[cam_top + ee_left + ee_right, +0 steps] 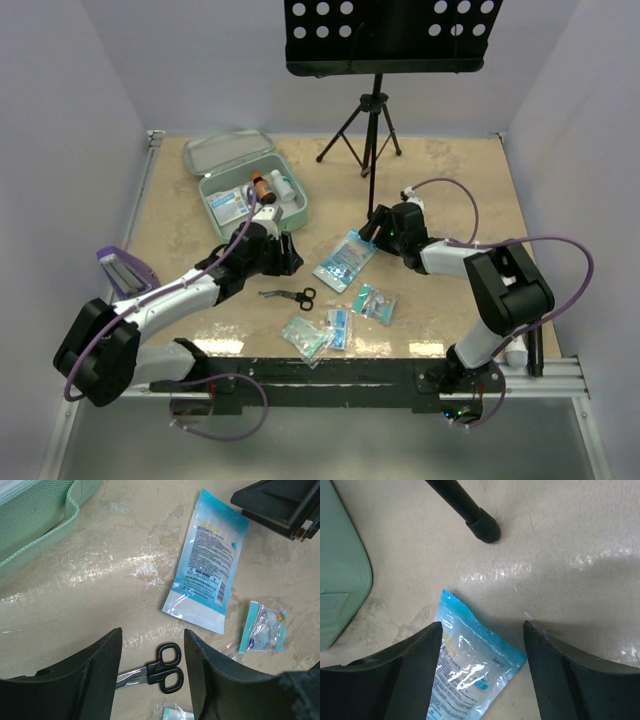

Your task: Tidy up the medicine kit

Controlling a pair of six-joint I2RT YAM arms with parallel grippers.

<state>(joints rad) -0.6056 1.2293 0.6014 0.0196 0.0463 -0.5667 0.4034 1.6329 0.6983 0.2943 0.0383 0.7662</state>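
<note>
Step in hand: pick-up of loose items. The right fingers are spread, a blue pouch corner between them, apparently unpinched. The left fingers are spread, empty, above the scissors. The medicine kit is seen left of the right fingers. Next, closure on the pouch is required.

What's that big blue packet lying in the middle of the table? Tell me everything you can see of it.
The blue packet is a flat, glossy plastic pouch, light blue with a white band at one end and small dark print on its face. It lies flat on the table, slanted, just right of the open medicine kit. The right gripper hovers over its far corner with jaws apart; no contact shows.
</note>
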